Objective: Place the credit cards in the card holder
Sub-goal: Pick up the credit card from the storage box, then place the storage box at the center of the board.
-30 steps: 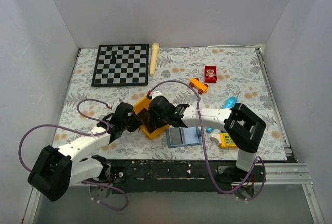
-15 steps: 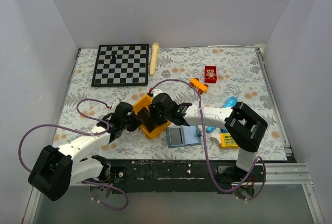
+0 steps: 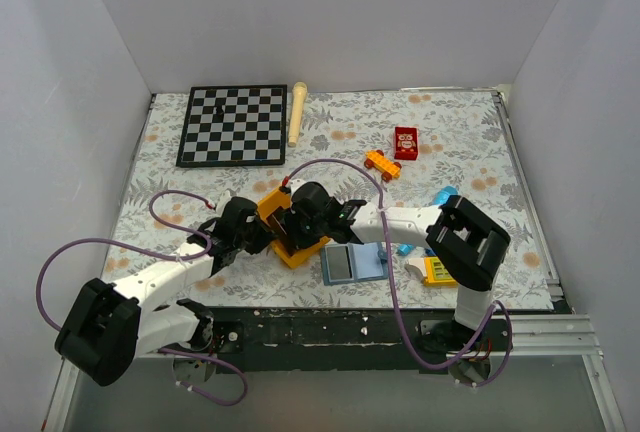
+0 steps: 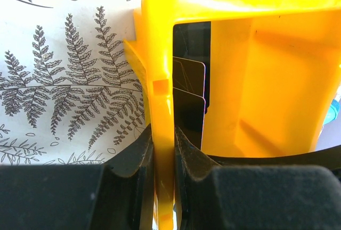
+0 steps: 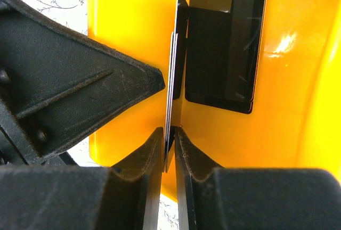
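Because both wrists crowded over the bin [image 3: 270, 205] in the top view, neither pair of jaws could be made out there. Parts of the bin's yellow rim and walls showed around the black wrist housings.

The right wrist view gave what the overhead one hid. The right jaws stood nearly together, pinching the cards [image 5: 180, 54] edge-on by their lower end inside the bin. Two thin edges seemed to lie stacked in that pinch, though the count was hard to tell. More dark rectangles leaned on the inner wall beside them, and whether these were cards or reflections could not be told.

From the left wrist, the left jaws were clamped on the bin's upright wall, one finger on each face. Stepped black card corners showed just inside it.

The holder [image 3: 352, 264] lay open and flat just right of the bin, close to the near edge of the tabletop [image 3: 450, 142]. Bare patterned surface lay beyond the bin, between the chessboard [image 3: 232, 125] and the red box [image 3: 406, 142].
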Available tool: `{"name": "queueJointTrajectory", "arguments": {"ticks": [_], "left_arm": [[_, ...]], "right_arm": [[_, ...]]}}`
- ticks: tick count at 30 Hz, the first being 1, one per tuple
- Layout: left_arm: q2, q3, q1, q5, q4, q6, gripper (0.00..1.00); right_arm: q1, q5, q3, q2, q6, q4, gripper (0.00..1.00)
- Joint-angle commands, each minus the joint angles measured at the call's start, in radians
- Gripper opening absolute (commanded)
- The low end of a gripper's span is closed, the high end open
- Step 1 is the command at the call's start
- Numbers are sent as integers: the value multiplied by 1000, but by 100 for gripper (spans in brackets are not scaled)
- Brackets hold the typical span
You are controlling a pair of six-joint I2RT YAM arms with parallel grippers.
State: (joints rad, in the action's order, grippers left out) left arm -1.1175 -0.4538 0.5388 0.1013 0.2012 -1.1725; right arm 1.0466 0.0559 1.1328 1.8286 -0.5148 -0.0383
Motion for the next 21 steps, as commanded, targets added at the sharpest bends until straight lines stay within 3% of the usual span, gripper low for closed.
{"name": "queueJointTrajectory", "arguments": {"ticks": [1, 7, 15, 21], "left_arm": [[-11, -17, 0, 6, 30, 11, 0], [-25, -36, 0, 12, 50, 16, 0], [-44, -111, 0, 35, 121, 60, 4], [-10, -177, 0, 104, 201, 111, 8]], "right_arm": [[0, 1, 4, 17, 21, -32, 22], [-2, -106, -1, -20, 6, -68, 1], [-14, -198, -59, -150, -25, -58, 1], [-57, -127, -99, -218, -51, 7, 1]]}}
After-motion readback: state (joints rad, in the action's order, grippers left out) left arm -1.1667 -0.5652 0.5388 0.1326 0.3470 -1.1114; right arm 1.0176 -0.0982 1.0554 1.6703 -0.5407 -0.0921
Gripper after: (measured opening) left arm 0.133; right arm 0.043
